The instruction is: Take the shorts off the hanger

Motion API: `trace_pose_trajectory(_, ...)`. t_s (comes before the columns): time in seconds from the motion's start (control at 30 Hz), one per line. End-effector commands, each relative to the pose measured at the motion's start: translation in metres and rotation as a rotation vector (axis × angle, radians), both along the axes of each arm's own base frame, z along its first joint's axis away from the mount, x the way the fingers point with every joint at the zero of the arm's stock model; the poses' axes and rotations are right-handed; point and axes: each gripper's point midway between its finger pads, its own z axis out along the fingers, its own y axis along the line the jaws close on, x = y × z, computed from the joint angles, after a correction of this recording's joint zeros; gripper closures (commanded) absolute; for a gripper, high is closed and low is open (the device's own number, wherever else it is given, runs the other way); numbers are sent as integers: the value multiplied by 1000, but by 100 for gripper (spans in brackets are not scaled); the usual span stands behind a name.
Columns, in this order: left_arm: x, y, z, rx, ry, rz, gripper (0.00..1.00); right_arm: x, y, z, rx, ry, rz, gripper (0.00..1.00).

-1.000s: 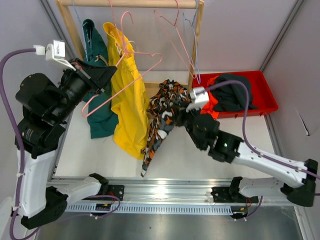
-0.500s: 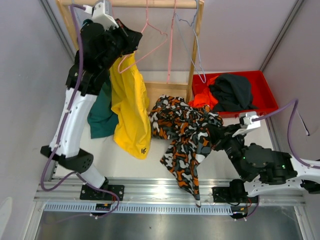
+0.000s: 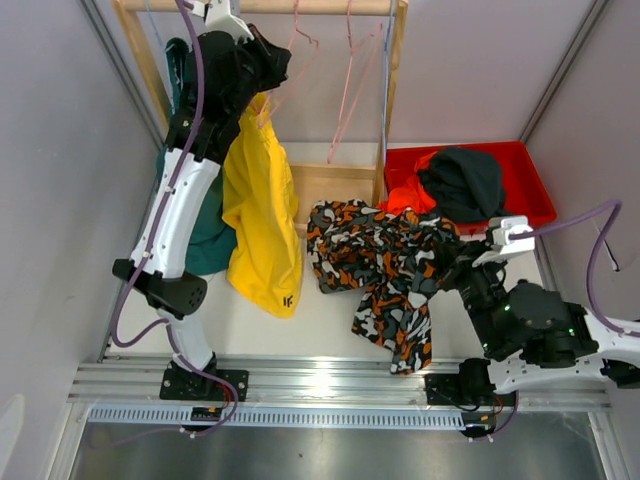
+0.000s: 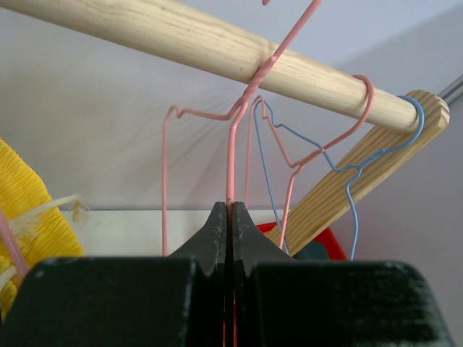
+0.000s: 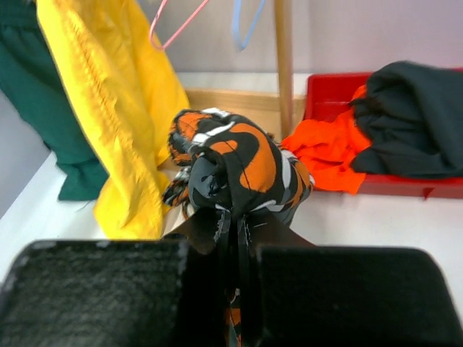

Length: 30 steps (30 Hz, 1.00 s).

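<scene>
up at the wooden rail (image 4: 181, 40), the left gripper (image 4: 230, 217) has its jaws pinched flat on the wire of a bare pink hanger (image 4: 231, 159). no fabric on that hanger that i can see. a blue hanger (image 4: 347, 173) hooked further along the rail looks bare too.

right gripper (image 5: 231, 217) is well above the table (image 3: 330, 320), jaws closed on a bunched fold of the orange-black-white patterned shorts (image 3: 385, 270). top view shows that pair clear of every hanger, spread from the grip back toward the foot of the rack, one leg trailing toward the near edge.

tally as i read it:
- black shorts (image 3: 465, 180) and bright orange shorts (image 3: 405, 198): lying in the red bin (image 3: 535, 200), off the rack, done.
- patterned pair: off its hanger, in the right grip, not in the bin.
- yellow shorts (image 3: 262, 210): hanging at the left end of the rack, just beside the left arm. not done.
- dark green shorts (image 3: 205, 235): hanging behind the left arm, partly hidden. not done.

my judgement: three of five freed, two left, so a bit past halfway. how the yellow and green pairs are attached is mostly hidden by the arm, so i cannot tell how they will come off.

likely next: right arm carries the patterned pair to the bin, left lets go of the bare hanger and goes for the yellow.
</scene>
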Motion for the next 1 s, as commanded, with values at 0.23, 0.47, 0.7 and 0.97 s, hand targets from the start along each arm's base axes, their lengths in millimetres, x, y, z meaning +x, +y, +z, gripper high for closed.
trace_pose_trajectory(0.23, -8, 1, -8, -16, -24, -38, 35, 37, -73, 183, 36, -309, -230, 100)
trace_pose_trajectory(0.47, -21, 11, -9, 23, -25, -45, 1, 58, -75, 279, -43, -518, -334, 100)
trace_pose_trajectory(0.7, -41, 19, -9, 27, -28, -80, 1, 127, -109, 323, -143, -610, -500, 100)
trace_pose_trajectory(0.97, -72, 15, -30, 5, -2, -166, 1, 252, -211, 283, -98, -568, -638, 100)
